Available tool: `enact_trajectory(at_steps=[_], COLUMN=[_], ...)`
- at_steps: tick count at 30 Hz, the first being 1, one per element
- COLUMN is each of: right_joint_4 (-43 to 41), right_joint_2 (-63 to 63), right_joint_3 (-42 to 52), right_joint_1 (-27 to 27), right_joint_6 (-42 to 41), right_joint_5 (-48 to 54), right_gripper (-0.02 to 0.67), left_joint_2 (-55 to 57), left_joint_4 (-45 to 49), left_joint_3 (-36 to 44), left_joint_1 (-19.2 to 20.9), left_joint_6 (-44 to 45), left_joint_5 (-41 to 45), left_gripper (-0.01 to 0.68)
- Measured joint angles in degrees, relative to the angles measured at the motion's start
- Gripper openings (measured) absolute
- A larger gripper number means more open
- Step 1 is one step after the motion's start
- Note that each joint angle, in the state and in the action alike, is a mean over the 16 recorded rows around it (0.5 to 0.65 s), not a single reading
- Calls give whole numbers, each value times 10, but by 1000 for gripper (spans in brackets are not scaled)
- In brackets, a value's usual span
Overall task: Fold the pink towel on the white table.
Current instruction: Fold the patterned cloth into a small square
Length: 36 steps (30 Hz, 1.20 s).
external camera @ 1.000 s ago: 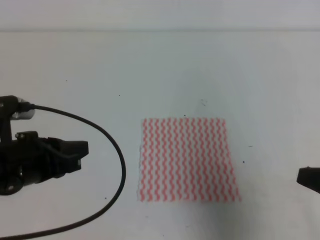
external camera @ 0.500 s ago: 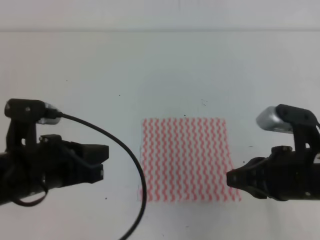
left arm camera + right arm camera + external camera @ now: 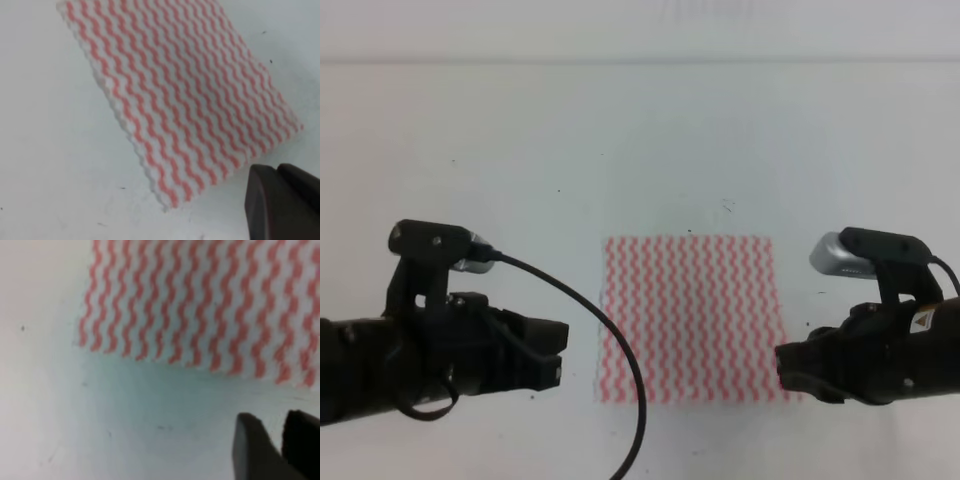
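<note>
High view looks down over whole table; wrist views close, oblique; all share pink towel (image 3: 692, 318).

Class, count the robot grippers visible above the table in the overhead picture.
2: the left gripper sits left of the pink towel; the right gripper is at its lower right corner.

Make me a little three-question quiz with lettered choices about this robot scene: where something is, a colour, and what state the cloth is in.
1. Where does the thin pink-and-white zigzag-striped towel lie?
A. between the two arms
B. left of both arms
C. hanging off the table

2. What colour is the wide flat table?
A. black
B. off-white
C. green

3. What state is the towel in?
A. folded in half
B. crumpled into a ball
C. spread flat, unfolded

Answers: 1 A, the left gripper and right gripper flank it in the high view. 2 B, the bare surface shows pale with dark specks. 3 C, all views show one flat layer, untouched by any fingers.
</note>
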Motion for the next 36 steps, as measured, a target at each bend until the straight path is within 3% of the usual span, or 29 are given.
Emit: enact_trajectory(at_steps=[6,12,36], right_joint_4=[-5,-6,-8], right_joint_2=[30,67,143], right_joint_3=[0,0,0], right_joint_1=[0,0,-15], right_joint_6=[46,78,78], right_joint_5=[-16,-29,-66], right_gripper=[243,297,300], left_joint_2=[13,13,13], left_joint_4=[0,0,0], left_joint_3=[0,0,0], left_joint_1=[0,0,0], left_joint_6=[7,11,11], left_joint_5=[4,6,17], left_gripper=[-4,-4,-5])
